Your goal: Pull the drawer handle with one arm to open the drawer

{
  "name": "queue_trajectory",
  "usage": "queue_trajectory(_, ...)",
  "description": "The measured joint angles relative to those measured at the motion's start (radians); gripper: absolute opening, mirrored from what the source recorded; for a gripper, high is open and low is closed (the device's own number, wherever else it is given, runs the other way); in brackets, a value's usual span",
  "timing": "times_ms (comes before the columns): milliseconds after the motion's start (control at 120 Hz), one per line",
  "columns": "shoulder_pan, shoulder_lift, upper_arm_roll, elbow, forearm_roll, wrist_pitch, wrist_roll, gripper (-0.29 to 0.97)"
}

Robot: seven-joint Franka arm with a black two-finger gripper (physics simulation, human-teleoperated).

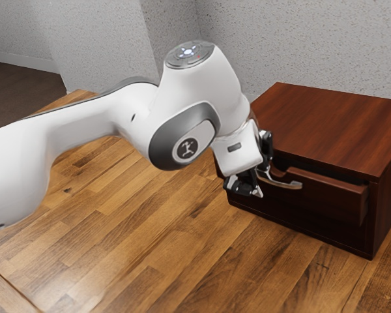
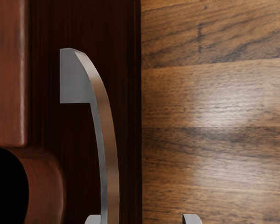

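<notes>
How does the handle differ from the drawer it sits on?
The handle is grey metal; the drawer is dark reddish wood. The handle is a thin curved bar; the drawer front is a broad flat panel. Both run sideways across the front of the cabinet.

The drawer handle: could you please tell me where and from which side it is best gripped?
I would grip the drawer handle at the middle of its bowed bar, where it stands clear of the drawer front. Come straight on from the front, jaws straddling the thin bar across its width.
</notes>
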Motion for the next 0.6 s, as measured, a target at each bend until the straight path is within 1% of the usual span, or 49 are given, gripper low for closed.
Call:
queue_trajectory(100, 0.0, -0.011, 0.0, -0.012, 0.001, 0.002, -0.009, 0.05)
queue_trajectory(258, -0.001, -0.039, 0.0, -0.038, -0.001, 0.0, -0.02, -0.04)
queue_trajectory(358, -0.002, -0.065, 0.0, -0.065, -0.001, 0.002, -0.026, -0.07)
queue_trajectory(600, -0.003, -0.119, -0.001, -0.129, -0.005, 0.016, -0.038, -0.06)
